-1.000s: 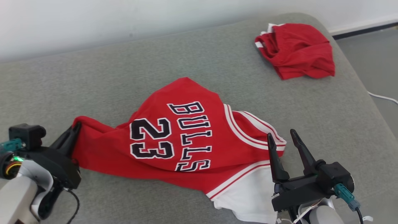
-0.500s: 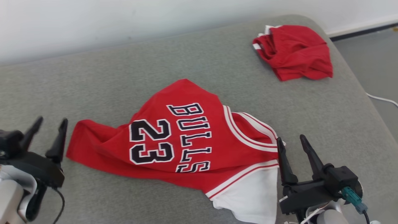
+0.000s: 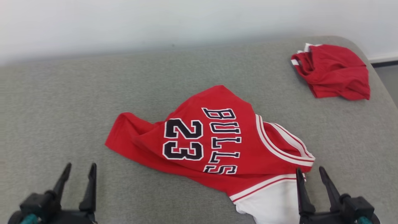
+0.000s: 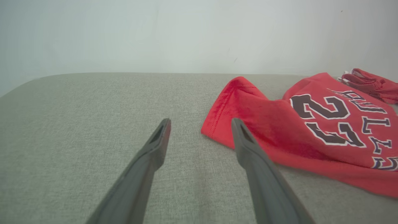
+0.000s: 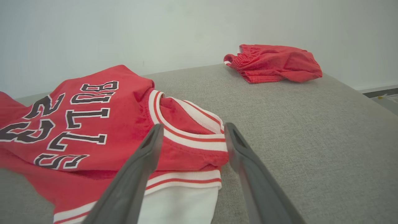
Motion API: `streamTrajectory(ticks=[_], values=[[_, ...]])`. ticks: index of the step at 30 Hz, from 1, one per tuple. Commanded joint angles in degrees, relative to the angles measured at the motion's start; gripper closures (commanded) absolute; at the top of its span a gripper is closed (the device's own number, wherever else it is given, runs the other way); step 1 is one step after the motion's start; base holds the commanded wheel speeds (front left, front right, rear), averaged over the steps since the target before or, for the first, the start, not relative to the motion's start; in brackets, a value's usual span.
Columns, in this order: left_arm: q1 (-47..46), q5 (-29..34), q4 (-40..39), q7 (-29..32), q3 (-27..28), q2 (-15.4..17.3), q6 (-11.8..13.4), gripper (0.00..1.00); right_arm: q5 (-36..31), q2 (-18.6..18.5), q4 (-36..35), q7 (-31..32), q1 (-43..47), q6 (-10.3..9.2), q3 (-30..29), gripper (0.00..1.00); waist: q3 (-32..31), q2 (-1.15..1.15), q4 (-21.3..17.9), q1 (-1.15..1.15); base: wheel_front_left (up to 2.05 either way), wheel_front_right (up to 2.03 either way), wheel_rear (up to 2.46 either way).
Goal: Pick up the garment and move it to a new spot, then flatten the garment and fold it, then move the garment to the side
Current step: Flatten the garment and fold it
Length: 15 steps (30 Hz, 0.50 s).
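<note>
Grey woven cushion surface [image 3: 62, 102] runs back to a plain white wall [image 3: 155, 21], and lying rumpled around its middle is my garment: a red sleeveless basketball jersey with black "BULLS 23" lettering and white-striped trim [image 3: 214, 140]. It's not flat: one red hem corner [image 4: 217, 124] is bunched up on the left, and a white inner panel [image 3: 273, 205] is folded out along the near edge.

I judge it light, thin and floppy. It'll drape and slide the moment I lift it, so one pinch in the middle would just make a bundle. The banded trim [image 5: 186, 137] and the hem corner look like the firmest edges to take, one per arm.

My left gripper [image 3: 80, 166] sits over bare cushion, near that hem corner but apart from it, jaws parted, holding nothing. My right gripper [image 3: 310, 170] is just beside the striped trim, jaws likewise spread and empty; I can't tell if a fingertip touches cloth.

Well apart, at the far right, lies a crumpled red pair of shorts [image 3: 334, 73].
</note>
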Motion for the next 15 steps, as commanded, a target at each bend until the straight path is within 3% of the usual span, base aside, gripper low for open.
streamTrajectory(ticks=[1,5,9,15], values=[[1.1,1.2,0.4,-0.2,0.5,-0.5,-0.6,0.00,-0.5,0.2,0.1,0.0,1.5,-0.16,0.1,0.00,-1.2,0.00,1.6,0.00,0.00,0.00,0.00],[0.7,3.6,3.3,-0.2,1.4,-1.6,-2.3,0.00,-0.7,0.5,0.7,0.0,4.0,-0.16,1.7,0.00,-1.3,0.00,1.7,0.00,0.00,0.00,0.00],[-2.9,3.7,6.7,-0.2,1.3,-0.1,-3.1,0.00,-0.2,0.8,1.2,0.0,5.9,-0.16,4.2,0.00,-0.7,0.00,0.5,0.00,0.00,0.00,0.00],[-9.9,-2.5,11.0,0.4,-6.4,5.6,-3.2,0.00,0.6,1.0,3.2,0.0,6.8,-0.16,8.1,0.00,1.1,0.00,-2.4,0.00,0.00,0.00,0.00]])
